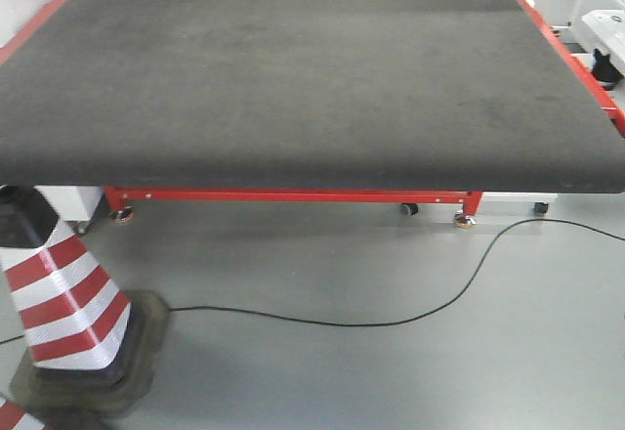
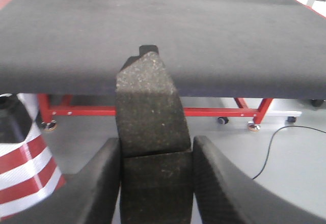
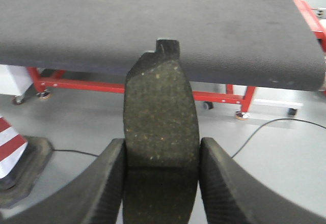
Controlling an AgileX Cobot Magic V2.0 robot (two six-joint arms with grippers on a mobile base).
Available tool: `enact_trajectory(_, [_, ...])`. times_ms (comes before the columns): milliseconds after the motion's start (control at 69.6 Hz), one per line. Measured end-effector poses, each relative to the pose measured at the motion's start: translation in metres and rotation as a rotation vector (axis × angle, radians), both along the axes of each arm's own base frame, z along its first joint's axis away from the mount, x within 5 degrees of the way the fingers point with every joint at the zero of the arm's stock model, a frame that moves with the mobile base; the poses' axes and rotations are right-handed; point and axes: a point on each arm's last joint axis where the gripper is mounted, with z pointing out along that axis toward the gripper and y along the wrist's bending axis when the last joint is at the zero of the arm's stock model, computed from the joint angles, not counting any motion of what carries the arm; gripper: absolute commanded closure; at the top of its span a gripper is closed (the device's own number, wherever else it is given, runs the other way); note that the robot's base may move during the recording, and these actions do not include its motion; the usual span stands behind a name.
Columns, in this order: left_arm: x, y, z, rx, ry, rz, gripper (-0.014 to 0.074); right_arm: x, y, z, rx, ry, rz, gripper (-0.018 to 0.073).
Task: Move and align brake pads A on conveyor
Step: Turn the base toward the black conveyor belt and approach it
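The left gripper (image 2: 155, 150) is clamping a brake pad (image 2: 147, 107) between its 2 jaws, the pad sticking out forward toward the conveyor (image 1: 293, 78). The right gripper (image 3: 162, 150) is squeezing a 2nd brake pad (image 3: 160, 96) likewise.

Dark charcoal grey across the felt-like conveyor (image 1: 293, 78), faintly mottled with paler scuffs and edged by thin red strips (image 1: 559, 47). Bright red on the frame (image 1: 293, 195) beneath. Red and white bands around the traffic cone (image 1: 63, 303), the white ones finely gridded, over a black base. Pale grey, slightly glossy floor (image 1: 342, 274), crossed by a thin black cable (image 1: 342, 324). Dark grey-brown on the left brake pad (image 2: 147, 107) and the right brake pad (image 3: 160, 117), both grainy and flecked with tiny pale and tan specks. Black on the left claw (image 2: 155, 150) and right claw (image 3: 162, 150), with a fine woven texture over the fingers (image 3: 102, 188).
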Motion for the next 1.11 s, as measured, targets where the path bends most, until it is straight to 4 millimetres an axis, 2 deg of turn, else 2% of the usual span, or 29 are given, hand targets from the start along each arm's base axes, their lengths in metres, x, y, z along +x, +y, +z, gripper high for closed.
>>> enact_trajectory(1107, [0.0000, 0.0000, 0.0000, 0.000, 0.000, 0.000, 0.0603, 0.0000, 0.0000, 0.0000, 0.000, 0.000, 0.000, 0.0566])
